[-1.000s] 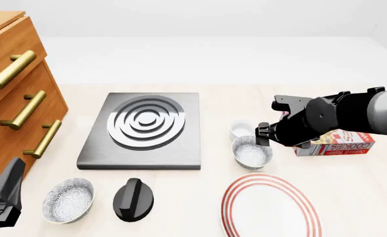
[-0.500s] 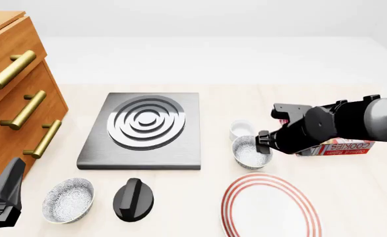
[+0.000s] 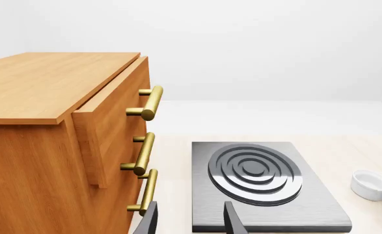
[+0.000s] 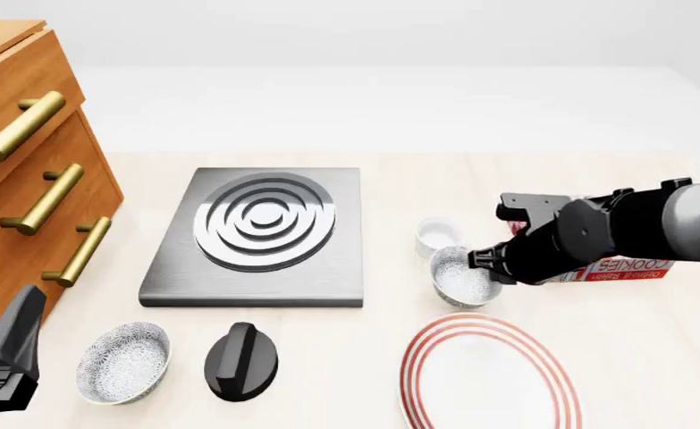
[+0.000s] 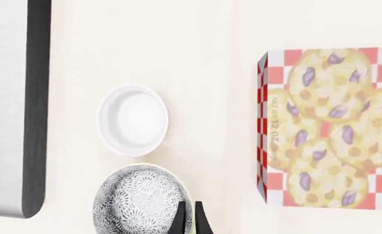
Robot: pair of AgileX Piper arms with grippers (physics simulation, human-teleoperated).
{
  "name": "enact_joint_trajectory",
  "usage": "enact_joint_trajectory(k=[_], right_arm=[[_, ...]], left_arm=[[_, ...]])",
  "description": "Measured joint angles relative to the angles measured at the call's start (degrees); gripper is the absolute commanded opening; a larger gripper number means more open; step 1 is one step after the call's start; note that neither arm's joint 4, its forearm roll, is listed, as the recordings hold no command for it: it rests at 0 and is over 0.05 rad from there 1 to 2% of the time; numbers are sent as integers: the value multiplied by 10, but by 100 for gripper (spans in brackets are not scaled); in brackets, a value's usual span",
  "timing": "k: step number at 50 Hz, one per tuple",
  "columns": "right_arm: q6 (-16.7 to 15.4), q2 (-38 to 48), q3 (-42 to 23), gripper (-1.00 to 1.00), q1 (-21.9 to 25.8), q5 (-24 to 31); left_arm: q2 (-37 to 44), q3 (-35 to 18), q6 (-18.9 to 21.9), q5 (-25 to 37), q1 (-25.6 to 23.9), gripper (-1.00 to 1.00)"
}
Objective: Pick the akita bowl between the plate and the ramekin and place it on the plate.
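Note:
The akita bowl (image 4: 459,277), light outside and speckled inside, sits between the white ramekin (image 4: 437,234) and the red-ringed plate (image 4: 489,374). My right gripper (image 4: 489,263) is down at the bowl's right rim. In the right wrist view its two thin fingers (image 5: 181,220) stand close together on either side of that rim, shut on the akita bowl (image 5: 138,202), with the ramekin (image 5: 132,120) just beyond. My left gripper (image 4: 4,362) rests at the table's near left corner. It is open and empty in the left wrist view (image 3: 189,224).
A look-alike speckled bowl (image 4: 123,362) and a black knob-like object (image 4: 240,360) lie near the front left. A grey burner slab (image 4: 260,234) fills the middle. A wooden drawer cabinet (image 4: 21,179) stands at the left. A cookie box (image 4: 618,266) lies right of my right arm.
My right arm has come lower and its gripper has closed on the bowl's right rim. The bowl has shifted slightly to the right. The left arm has stayed still.

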Motion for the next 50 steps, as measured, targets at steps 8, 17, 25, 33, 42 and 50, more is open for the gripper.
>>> enact_joint_trajectory(k=[8, 17, 25, 33, 42, 50], right_arm=[[-8, 1, 0, -100, -2, -4], [-13, -5, 1, -100, -5, -1], [-22, -35, 2, -100, -16, 14], [-36, -74, 5, -100, -28, 34], [-45, -113, 3, -100, -34, 55], [-58, -156, 4, -100, -38, 79]], left_arm=[[0, 0, 0, 0, 0, 100], [0, 0, 0, 0, 0, 100], [0, 0, 0, 0, 0, 100], [0, 0, 0, 0, 0, 100], [0, 0, 0, 0, 0, 100], [0, 0, 0, 0, 0, 100]])
